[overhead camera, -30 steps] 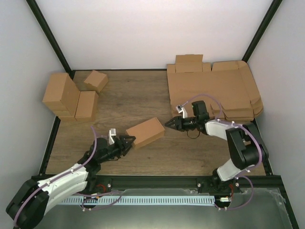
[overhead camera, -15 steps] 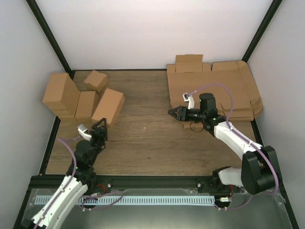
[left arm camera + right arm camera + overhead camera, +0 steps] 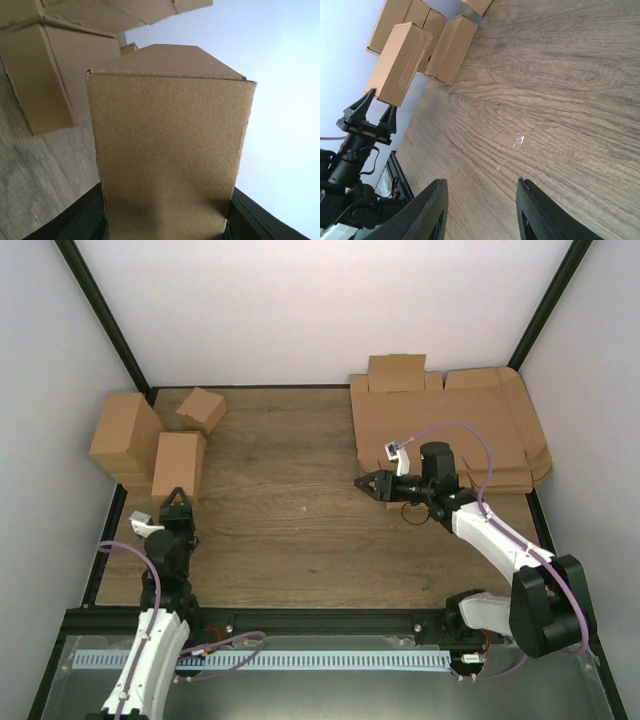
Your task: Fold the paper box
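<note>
at the left beside the group of boxes [image 3: 125, 435], the paper box [image 3: 178, 465] clamped at its near end in the left gripper [image 3: 177, 502] — likely light, stiff, crushable, best pinched across flat walls — right gripper [image 3: 365, 483] apart, empty.

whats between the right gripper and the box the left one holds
Only bare table, save a tiny white fleck, between the right gripper and the box; top view shows it.

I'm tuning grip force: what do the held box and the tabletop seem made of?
The paper box: matte brown cardboard, by its grainy fibrous face and creased edges. The table: wood or wood-look laminate, by its grain lines; which, I cannot tell.
</note>
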You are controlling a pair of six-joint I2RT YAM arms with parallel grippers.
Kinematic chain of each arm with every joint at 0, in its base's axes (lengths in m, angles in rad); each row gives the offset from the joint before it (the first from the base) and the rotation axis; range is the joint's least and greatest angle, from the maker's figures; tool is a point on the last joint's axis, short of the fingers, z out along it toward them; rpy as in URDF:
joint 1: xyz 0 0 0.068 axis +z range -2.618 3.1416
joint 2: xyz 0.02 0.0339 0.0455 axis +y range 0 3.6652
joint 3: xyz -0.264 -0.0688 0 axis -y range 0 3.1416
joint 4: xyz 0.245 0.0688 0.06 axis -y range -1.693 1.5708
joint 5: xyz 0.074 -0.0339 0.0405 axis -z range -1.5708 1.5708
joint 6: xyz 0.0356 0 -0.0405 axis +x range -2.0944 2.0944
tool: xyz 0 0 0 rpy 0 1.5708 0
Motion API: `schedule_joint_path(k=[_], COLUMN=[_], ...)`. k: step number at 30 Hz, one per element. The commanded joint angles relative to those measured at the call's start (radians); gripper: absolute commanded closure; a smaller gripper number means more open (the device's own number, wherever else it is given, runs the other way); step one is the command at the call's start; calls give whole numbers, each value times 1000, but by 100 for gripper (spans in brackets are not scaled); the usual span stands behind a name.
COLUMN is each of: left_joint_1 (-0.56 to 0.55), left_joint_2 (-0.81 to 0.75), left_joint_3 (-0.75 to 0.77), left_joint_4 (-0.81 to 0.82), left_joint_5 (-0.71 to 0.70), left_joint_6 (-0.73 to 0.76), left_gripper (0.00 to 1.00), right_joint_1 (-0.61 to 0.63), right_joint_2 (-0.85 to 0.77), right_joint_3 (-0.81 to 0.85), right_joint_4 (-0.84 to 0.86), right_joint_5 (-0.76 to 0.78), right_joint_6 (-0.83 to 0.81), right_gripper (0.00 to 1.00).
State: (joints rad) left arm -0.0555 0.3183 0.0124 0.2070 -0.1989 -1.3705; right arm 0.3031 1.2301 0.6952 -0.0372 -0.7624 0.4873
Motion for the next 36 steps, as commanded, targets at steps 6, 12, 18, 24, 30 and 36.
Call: schedule_joint_path(k=[6,12,18,24,30,36], left_joint_1=[186,258,283,301,307,321], left_joint_2=[243,361,441,569,631,721], left_joint_3=[10,40,44,46,71,99], left_joint_4=[279,357,425,511,550,617], left_joint_5=[206,289,301,311,299,303], left_joint_6=[44,42,43,36,38,30], left_gripper=[55,55,55,56,55,55], right_joint_1=[-8,-8,-7,-8,-7,-7], right_joint_2=[-31,-26,-19,-12,-18,-26], right_joint_3=[-3,-2,5,27,35,47], right_joint_4=[-15,-16,-17,-42,-53,-78], right_joint_5=[-38,-45,-47,-48,-45,-42], right_joint_6=[-14,-22,-24,-35,-31,-35], right_gripper=[60,60,60,61,61,61])
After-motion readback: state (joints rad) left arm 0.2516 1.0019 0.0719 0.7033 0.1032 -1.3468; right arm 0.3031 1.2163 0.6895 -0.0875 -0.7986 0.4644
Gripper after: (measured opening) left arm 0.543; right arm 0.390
